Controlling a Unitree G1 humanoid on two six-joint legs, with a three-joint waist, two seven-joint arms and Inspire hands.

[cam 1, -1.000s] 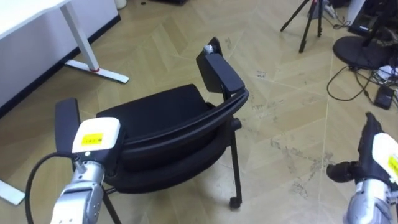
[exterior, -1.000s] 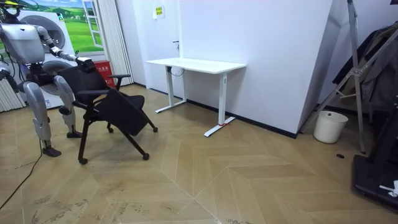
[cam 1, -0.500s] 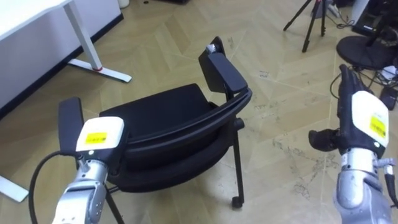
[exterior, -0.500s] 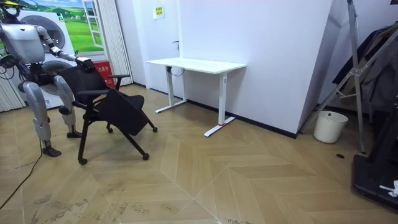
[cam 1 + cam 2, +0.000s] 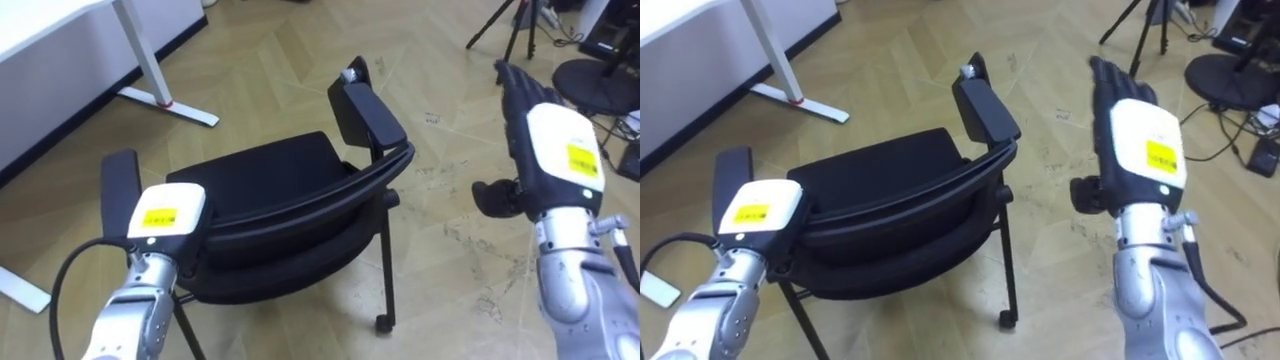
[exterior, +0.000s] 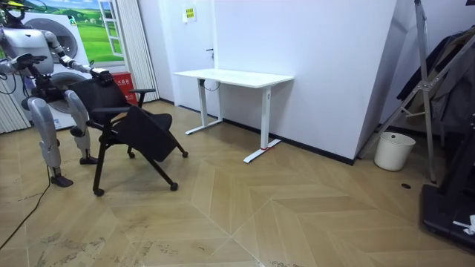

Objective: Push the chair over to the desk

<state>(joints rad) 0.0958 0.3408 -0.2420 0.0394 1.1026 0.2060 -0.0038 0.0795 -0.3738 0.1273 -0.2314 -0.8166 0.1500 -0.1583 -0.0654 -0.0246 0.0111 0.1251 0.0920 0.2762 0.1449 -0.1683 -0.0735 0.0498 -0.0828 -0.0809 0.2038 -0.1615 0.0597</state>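
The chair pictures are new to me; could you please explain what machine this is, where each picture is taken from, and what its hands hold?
This is a humanoid robot standing behind a black chair on a wooden floor. Two pictures come from cameras in its head, looking down; the third from a camera across the room, with a white desk beyond the chair. Its left hand is at the left end of the backrest; its grip is hidden. Its right hand is raised beside the chair, fingers straight, holding nothing.
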